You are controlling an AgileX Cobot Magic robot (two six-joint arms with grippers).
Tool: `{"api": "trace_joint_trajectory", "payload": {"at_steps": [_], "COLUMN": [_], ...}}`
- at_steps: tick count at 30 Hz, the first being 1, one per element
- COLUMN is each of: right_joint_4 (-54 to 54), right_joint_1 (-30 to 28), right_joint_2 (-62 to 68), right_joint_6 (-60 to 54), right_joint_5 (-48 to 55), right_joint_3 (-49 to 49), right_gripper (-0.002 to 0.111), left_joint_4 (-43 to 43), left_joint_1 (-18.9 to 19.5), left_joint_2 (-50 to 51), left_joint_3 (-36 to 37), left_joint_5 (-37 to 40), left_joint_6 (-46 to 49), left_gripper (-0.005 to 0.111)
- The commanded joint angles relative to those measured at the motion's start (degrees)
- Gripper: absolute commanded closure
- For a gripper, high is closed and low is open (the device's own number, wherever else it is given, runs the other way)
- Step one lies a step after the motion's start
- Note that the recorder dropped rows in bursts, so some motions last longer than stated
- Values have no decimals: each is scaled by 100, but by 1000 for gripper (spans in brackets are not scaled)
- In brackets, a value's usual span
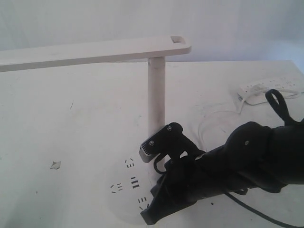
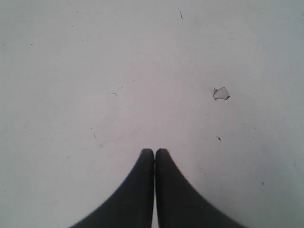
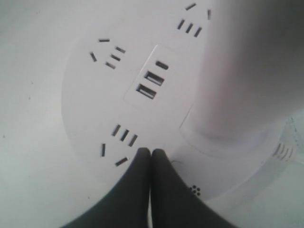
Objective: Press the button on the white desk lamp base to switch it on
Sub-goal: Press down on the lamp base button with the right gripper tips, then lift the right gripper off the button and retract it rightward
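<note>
Jaws of the right gripper [image 3: 151, 151] are shown closed over the round white desk lamp base [image 3: 90, 104], flat arm [image 1: 85, 53] stretched leftward.

The exterior camera stands high in front of the counter [image 1: 71, 123] and looks down at a slant toward the back wall [image 1: 95, 19]. The right arm [image 1: 247, 156] is close to it, in the foreground. The left wrist camera looks almost straight down past the left pincer [image 2: 155, 153] onto bare counter, quite near. It shares with the exterior view one small grey flake [image 2: 221, 93]. The right wrist camera looks down along the right pincer [image 3: 150, 153], very near the lamp base [image 3: 85, 95]. The slots [image 3: 124, 135] and the pole [image 3: 237, 71] also show in the exterior view.
</note>
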Motion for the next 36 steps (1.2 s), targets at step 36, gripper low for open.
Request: {"api": "trace_joint_trajectory", "payload": {"at_steps": [36], "right_joint_4": [-19], "right_joint_1": [-18], "right_joint_2": [-262], "right_joint_6": [42], "right_joint_5": [-307], "right_joint_3": [103], "right_gripper": [108], "left_joint_4": [-22], "left_joint_1": [-22], "left_joint_2": [-21], "left_joint_3": [5], "left_joint_5": [44], "left_joint_6": [-6], "left_gripper": [107]}}
